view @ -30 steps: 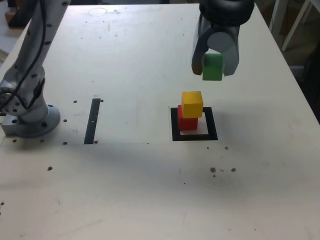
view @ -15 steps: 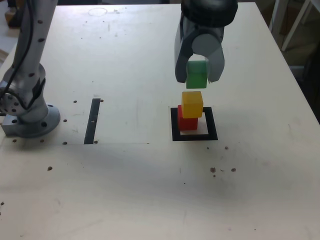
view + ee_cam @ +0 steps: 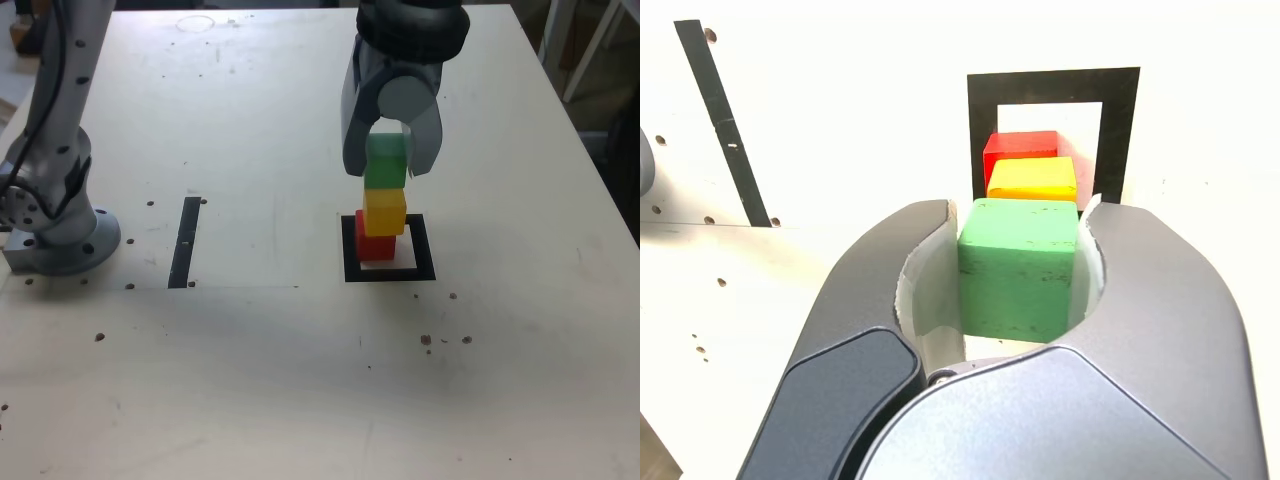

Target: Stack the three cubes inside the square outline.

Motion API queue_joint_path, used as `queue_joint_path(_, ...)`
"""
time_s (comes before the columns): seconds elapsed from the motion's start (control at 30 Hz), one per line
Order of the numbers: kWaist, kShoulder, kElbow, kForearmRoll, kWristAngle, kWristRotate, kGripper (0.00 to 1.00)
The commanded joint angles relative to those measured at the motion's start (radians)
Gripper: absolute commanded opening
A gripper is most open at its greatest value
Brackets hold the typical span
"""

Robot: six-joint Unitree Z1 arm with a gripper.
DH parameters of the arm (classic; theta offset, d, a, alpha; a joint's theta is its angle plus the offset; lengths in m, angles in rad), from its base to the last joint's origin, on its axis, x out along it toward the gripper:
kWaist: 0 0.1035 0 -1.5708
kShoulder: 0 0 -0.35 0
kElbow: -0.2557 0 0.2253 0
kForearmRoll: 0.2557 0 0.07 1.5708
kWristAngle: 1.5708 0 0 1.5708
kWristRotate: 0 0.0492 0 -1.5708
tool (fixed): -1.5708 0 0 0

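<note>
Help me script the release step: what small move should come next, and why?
Probably lower the gripper slightly. The green cube it holds is held just above the yellow cube, above the red cube inside the square outline.

Open table (image 3: 300, 380) surrounds the cube stack (image 3: 382, 220).

We see the square outline (image 3: 389, 248) right of table (image 3: 300, 380) centre in the exterior view, with the straight tape strip (image 3: 185, 242) well apart on that view's left and the arm base (image 3: 55, 235) further left still. Inside the outline the bottom cube (image 3: 374, 246) sits toward its front left part, the middle cube (image 3: 384, 211) on top of it. The top cube (image 3: 386, 161) is held just above the middle one, not yet touching it, between the gripper (image 3: 390, 150) jaws, which flank its sides.
</note>
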Motion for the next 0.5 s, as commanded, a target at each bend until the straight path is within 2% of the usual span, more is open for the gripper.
queue_joint_path(0.0, -0.001, 0.005, -0.001, 0.008, -0.001, -0.002, 0.28)
queue_joint_path(0.07, -0.001, 0.006, -0.001, 0.006, 0.000, -0.002, 0.28)
queue_joint_path(0.13, -0.001, 0.007, -0.001, 0.002, 0.002, -0.002, 0.35)
queue_joint_path(0.33, -0.001, 0.007, 0.001, -0.004, 0.010, 0.001, 0.91)
queue_joint_path(0.4, -0.001, 0.007, 0.002, -0.004, 0.012, 0.001, 0.99)
queue_joint_path(0.47, -0.001, 0.007, 0.005, -0.003, 0.012, 0.001, 0.99)
